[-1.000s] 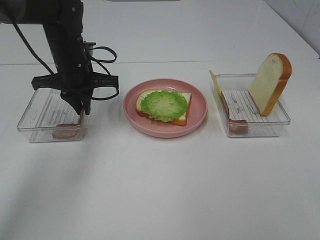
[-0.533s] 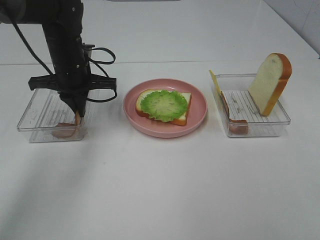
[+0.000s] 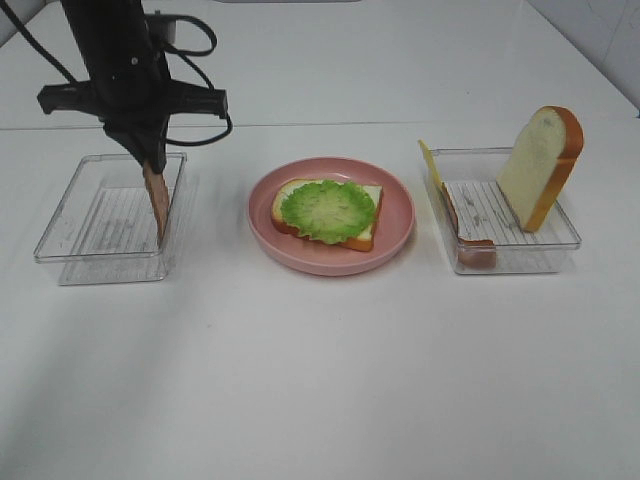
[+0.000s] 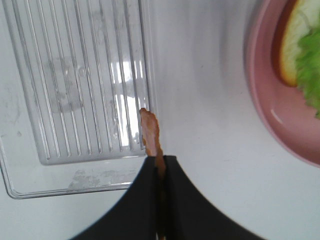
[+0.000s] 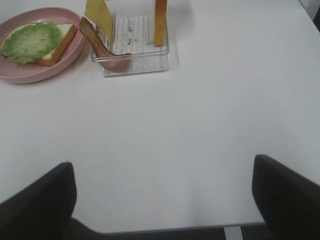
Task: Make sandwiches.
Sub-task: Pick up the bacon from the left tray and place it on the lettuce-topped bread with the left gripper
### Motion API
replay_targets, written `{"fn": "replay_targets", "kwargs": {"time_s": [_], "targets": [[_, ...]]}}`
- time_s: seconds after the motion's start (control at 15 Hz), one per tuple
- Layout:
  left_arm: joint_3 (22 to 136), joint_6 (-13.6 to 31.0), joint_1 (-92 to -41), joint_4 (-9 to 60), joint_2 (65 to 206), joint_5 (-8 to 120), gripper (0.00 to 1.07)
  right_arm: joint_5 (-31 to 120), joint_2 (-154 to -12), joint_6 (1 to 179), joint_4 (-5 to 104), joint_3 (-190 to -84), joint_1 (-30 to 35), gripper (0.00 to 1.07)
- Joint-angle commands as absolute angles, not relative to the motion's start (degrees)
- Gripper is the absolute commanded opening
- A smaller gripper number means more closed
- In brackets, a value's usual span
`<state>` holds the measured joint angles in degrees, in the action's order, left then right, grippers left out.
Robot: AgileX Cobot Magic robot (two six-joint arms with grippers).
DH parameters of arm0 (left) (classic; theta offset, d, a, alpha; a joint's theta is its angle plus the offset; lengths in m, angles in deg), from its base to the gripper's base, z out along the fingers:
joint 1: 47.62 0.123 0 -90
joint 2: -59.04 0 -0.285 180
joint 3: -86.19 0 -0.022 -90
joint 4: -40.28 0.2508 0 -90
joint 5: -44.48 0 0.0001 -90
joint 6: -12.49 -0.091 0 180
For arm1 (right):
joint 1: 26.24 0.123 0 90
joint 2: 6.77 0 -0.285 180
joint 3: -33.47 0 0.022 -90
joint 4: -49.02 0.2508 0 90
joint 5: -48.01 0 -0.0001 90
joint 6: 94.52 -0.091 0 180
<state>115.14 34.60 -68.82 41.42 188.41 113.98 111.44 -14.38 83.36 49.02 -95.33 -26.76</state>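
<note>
A bread slice topped with green lettuce [image 3: 327, 211] lies on the pink plate [image 3: 398, 225] at the table's middle; it also shows in the right wrist view [image 5: 35, 40]. My left gripper [image 3: 150, 165] is shut on a brown bacon strip [image 3: 157, 205] that hangs down over the left clear tray [image 3: 75, 235]; the strip shows in the left wrist view [image 4: 151, 134]. The right clear tray [image 3: 545, 245] holds an upright bread slice [image 3: 541, 165], a yellow cheese square [image 3: 430, 165] and a bacon strip [image 3: 470, 243]. My right gripper [image 5: 165, 200] is open, well short of that tray.
The white table [image 3: 330, 380] spreads in front of the plate and trays. The left tray shows nothing else inside. A cable [image 3: 195, 40] loops beside the left arm.
My left gripper has risen out of the left tray with the bacon strip, which now hangs free above it. The right side has not moved.
</note>
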Motion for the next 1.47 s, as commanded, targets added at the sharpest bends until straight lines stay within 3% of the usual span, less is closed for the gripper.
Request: {"fn": "replay_targets", "kwargs": {"time_s": [0.07,0.2,0.4,0.53,0.8,1.27,1.47], "targets": [[120.41,34.14,-68.82,40.56,186.34,119.94,0.00,110.98,-12.95,83.53,49.02,-95.16,-27.04,0.92],[127.57,33.57,-68.88,36.32,186.29,118.11,0.00,110.98,-12.95,83.53,49.02,-95.16,-27.04,0.92],[129.58,32.02,-68.88,27.33,186.40,111.23,0.00,110.98,-12.95,83.53,49.02,-95.16,-27.04,0.92],[129.58,28.13,-69.00,16.90,188.75,106.70,0.00,110.98,-12.95,83.53,49.02,-95.16,-27.04,0.92],[129.58,21.71,-70.20,3.15,195.00,102.58,0.00,110.98,-12.95,83.53,49.02,-95.16,-27.04,0.92],[129.58,19.94,-74.61,-6.82,203.76,91.12,0.00,110.98,-12.95,83.53,49.02,-95.16,-27.04,0.92],[129.58,16.78,-74.61,-9.11,206.05,89.17,0.00,110.98,-12.95,83.53,49.02,-95.16,-27.04,0.92]]}}
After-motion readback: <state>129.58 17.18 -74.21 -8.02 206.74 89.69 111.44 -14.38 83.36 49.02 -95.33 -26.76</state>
